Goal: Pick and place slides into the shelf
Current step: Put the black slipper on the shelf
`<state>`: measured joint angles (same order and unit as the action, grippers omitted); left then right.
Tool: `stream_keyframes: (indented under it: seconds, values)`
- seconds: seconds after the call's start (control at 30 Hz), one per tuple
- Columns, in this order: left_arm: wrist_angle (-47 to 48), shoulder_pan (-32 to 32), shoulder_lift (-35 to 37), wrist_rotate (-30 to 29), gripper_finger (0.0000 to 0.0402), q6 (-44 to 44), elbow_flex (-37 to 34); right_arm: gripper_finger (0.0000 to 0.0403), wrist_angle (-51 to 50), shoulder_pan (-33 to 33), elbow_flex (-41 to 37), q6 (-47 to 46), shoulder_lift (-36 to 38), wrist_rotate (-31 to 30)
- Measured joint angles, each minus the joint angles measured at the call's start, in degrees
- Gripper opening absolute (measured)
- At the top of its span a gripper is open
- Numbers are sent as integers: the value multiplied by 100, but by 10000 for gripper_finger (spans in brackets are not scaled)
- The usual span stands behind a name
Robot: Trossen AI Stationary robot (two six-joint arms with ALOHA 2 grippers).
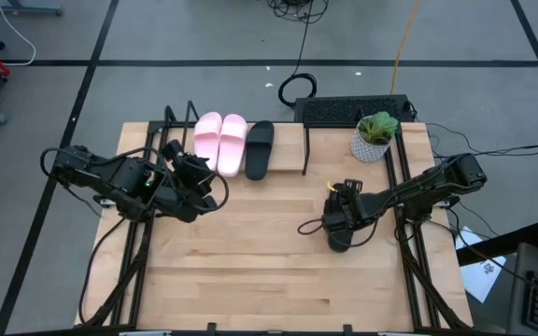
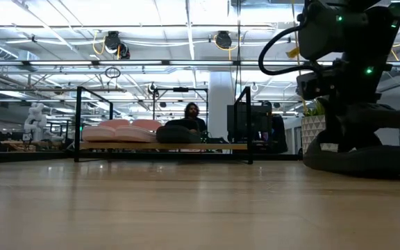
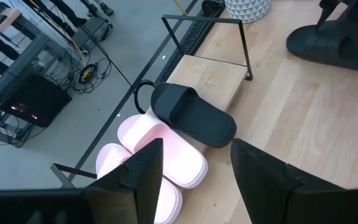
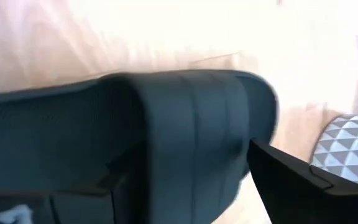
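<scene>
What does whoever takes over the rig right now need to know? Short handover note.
Left gripper: open, empty, hovering beside the shelf.
Right gripper: down on the last black slide mid-table; grip unclear.
Done: pink pair and one black slide on the shelf.
Left: move the last black slide to the free shelf end, near the potted plant.
</scene>
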<state>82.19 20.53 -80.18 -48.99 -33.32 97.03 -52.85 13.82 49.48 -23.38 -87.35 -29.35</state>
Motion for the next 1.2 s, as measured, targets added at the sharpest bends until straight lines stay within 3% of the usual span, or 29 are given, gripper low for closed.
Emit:
stream_keyframes:
  seconds: [0.43, 0.67, 0.87, 1.1, 1.2]
  values:
    - [0, 7, -2, 46, 188, 53, 0, 251, 391, -250, -242, -144, -39, -126]
    - [0, 7, -2, 52, 188, 138, 0, 242, 363, -277, -264, -295, -55, -537]
    - [0, 7, -2, 50, 188, 153, 0, 169, 366, -383, -263, -298, -55, -482]
    - [0, 7, -2, 50, 188, 153, 0, 23, 307, -407, -263, -69, -50, -185]
    - [0, 7, -2, 50, 188, 148, 0, 12, 282, -404, -260, -55, -50, -113]
